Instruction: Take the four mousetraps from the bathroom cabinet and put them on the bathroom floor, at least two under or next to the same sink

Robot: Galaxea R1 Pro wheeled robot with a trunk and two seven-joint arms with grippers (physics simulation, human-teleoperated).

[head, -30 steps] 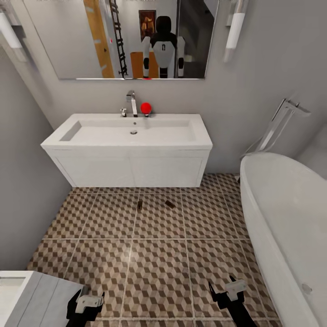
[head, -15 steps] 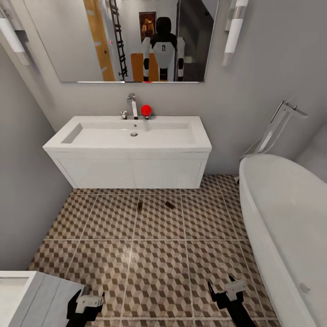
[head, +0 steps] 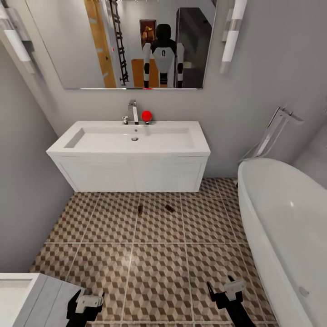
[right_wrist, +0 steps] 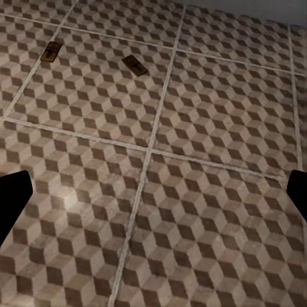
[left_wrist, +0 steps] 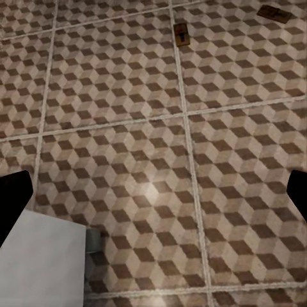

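Already two mousetraps lie flat on the bathroom floor (head: 154, 272), one (head: 140, 209) on a grout line and the other (head: 169, 208) just beside it, both a little in front of the bathroom sink (head: 131, 138); they are apart from each other and do not touch the white vanity. Both hands are empty: the left gripper (head: 85, 303) and the right gripper (head: 227, 290) hang low over the tiles with the fingers spread wide and nothing between them; in the wrist views only dark finger tips stand at the edges.

I judge that the step in hand is to go back for the two traps that remain, so it is best to keep the arms tucked low and to turn the base with care; the bathtub (head: 281, 218) is near on the right side and a pale unit (head: 32, 295) is near on the left.

Some things are hard to tell; the traps are small and dark in the head view, so their wire parts are not clear; the pale unit is cut off by the picture's corner.
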